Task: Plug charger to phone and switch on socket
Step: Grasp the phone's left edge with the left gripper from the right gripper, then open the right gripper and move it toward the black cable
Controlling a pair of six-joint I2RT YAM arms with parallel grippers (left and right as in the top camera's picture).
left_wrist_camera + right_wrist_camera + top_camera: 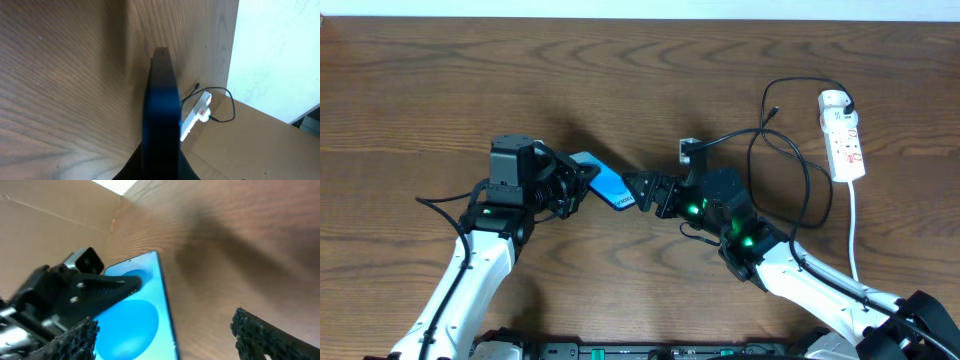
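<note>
Two views split on the slim blue-screened phone (pixel 610 186): the left wrist shows only its dark edge, the right wrist its glossy face, cut off below. The left gripper (pixel 582 182) has its jaws clenched on it over the wooden bench (pixel 420 80); the right gripper (pixel 640 190), just beside it, has its ribbed jaws released. Well right of the phone lie the white power strip (pixel 844 135) and the thin black charger cable (pixel 790 150).

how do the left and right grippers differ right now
The left gripper is shut on the phone; the right gripper is open and holds nothing. The left clamps one end of the phone, while the right's jaws stand wide apart at the other end. Both are black and face each other across the phone.
</note>
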